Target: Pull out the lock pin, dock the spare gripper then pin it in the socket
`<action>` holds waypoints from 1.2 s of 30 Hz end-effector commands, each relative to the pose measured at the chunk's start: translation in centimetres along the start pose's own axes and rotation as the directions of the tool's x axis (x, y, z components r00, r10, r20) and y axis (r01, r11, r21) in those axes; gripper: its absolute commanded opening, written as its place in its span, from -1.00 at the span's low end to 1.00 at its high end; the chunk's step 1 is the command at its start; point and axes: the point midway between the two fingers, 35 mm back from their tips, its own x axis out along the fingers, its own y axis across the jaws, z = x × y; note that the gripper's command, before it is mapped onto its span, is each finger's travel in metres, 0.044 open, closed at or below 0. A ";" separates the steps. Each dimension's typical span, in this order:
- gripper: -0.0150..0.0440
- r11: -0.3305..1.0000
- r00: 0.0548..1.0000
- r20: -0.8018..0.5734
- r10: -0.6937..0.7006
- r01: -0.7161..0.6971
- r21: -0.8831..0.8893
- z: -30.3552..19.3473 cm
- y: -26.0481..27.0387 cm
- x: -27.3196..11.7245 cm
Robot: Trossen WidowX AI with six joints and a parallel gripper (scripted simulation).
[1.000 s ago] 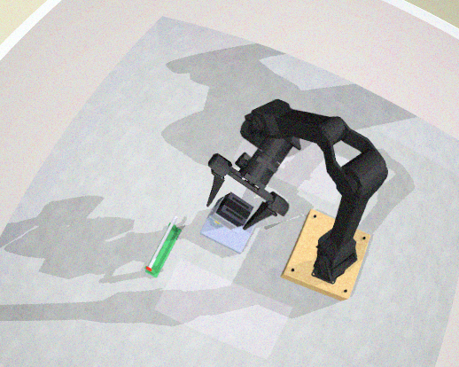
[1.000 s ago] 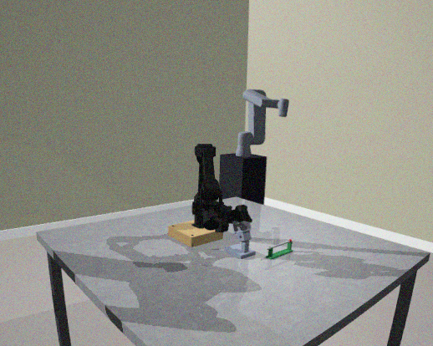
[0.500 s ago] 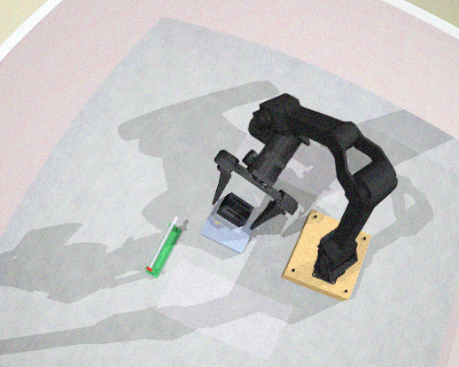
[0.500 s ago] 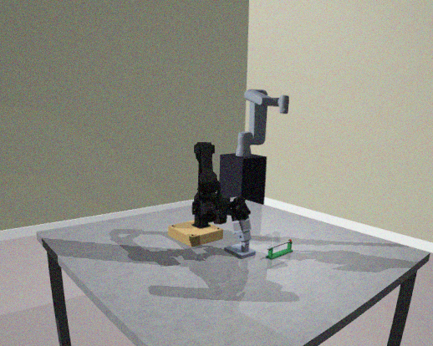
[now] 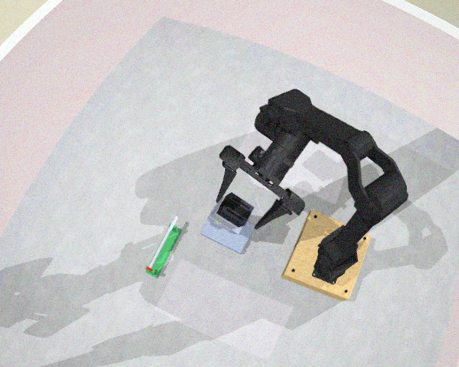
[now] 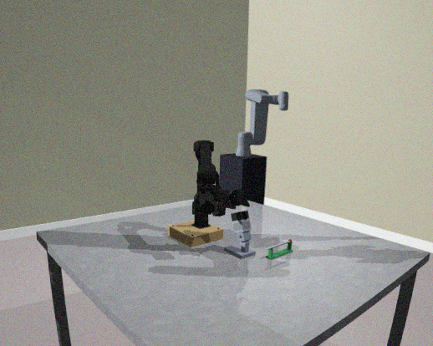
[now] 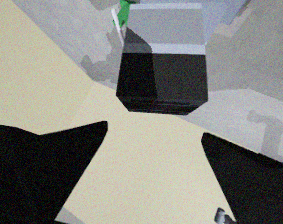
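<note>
Fingers of the black gripper (image 5: 237,214) (image 6: 246,204) (image 7: 156,130) stood spread, holding nothing, near the spare gripper (image 5: 235,209) (image 6: 240,216) (image 7: 154,131) on its blue-grey mount (image 5: 229,240) (image 6: 236,251) (image 7: 217,17), with the lock pin (image 5: 163,243) (image 6: 278,245) (image 7: 117,24) on a green rack (image 5: 170,248) (image 6: 280,253) (image 7: 124,14) toward nine o'clock from above.

It looked to me like a robotics lab, or a corner set up as one. On the grey desk (image 5: 118,124) (image 6: 253,301), which had dark legs, a black jointed arm (image 5: 330,128) (image 6: 205,175) stood bolted to a wooden base block (image 5: 295,263) (image 6: 196,238). Behind it, a second arm (image 6: 259,121), grey, rose from a dark pedestal (image 6: 232,175). The walls around me were plain, one olive-grey and one cream, with white skirting along a pale pinkish floor, and I saw nothing homely about them.
</note>
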 end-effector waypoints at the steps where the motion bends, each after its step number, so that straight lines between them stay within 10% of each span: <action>1: 1.00 1.000 1.000 0.019 0.011 -0.011 0.004 -0.8 -0.1 -0.3; 36: 1.00 0.997 0.990 0.112 0.083 -0.084 -0.002 -4.8 1.4 -1.9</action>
